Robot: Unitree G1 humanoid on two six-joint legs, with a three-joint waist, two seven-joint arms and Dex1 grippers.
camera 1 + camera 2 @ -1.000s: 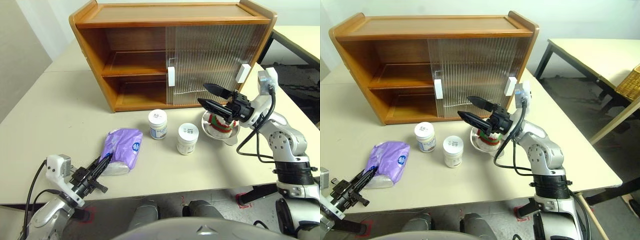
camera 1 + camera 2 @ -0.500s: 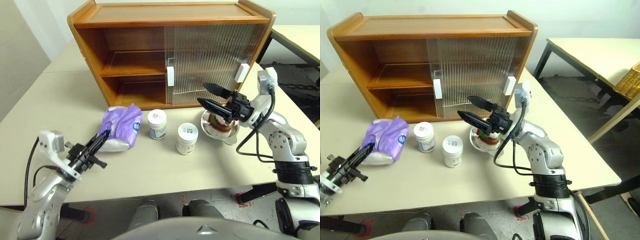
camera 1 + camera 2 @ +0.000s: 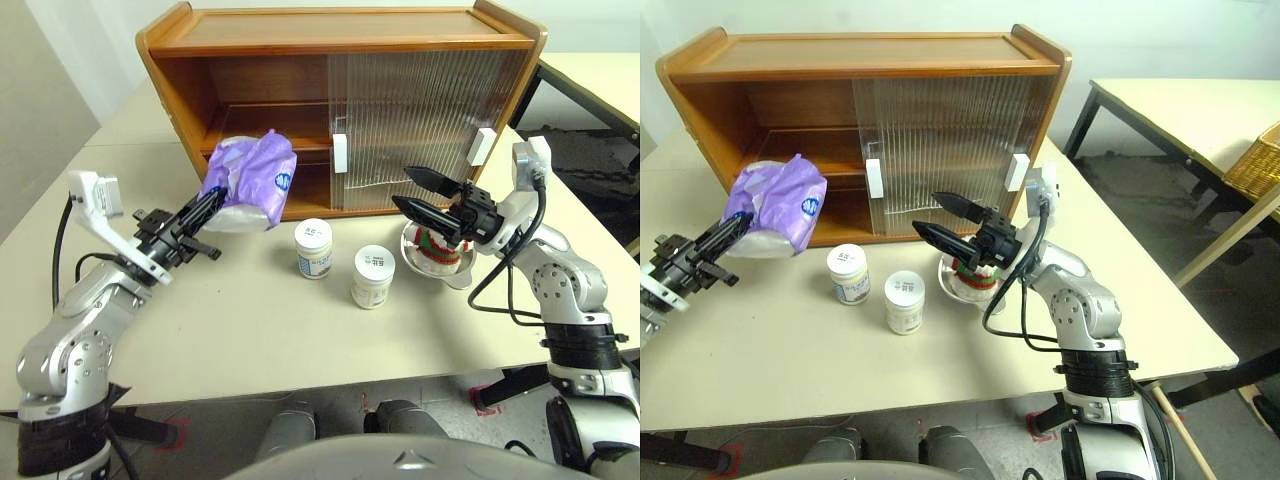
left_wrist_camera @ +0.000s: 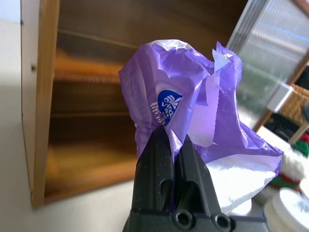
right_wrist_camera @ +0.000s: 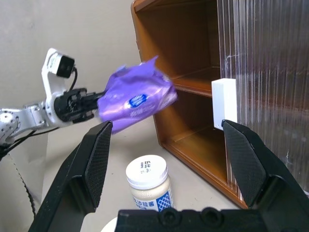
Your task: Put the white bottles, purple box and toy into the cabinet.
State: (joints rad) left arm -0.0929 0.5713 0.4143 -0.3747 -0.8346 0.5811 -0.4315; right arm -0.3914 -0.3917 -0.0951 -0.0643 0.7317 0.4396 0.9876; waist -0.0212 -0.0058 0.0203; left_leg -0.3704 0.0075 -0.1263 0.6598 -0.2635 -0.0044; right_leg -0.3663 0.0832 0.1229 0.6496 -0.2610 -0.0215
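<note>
Fingers of the left gripper pinch the purple box by its wrapper, clear of the table. The cabinet stands open just beyond it. The right gripper hangs spread and empty.

The left arm reaches forward with its elbow bent, and the left gripper is raised in front of the open left half of the cabinet, fingers pressed together and pinching the wrapper of the purple box, which hangs clear of the surface. The right arm is bent at the elbow with its wrist turned inward, so the right gripper points toward the robot's left, just in front of the cabinet's ribbed door. Its two black fingers are spread wide apart with nothing between them.
</note>
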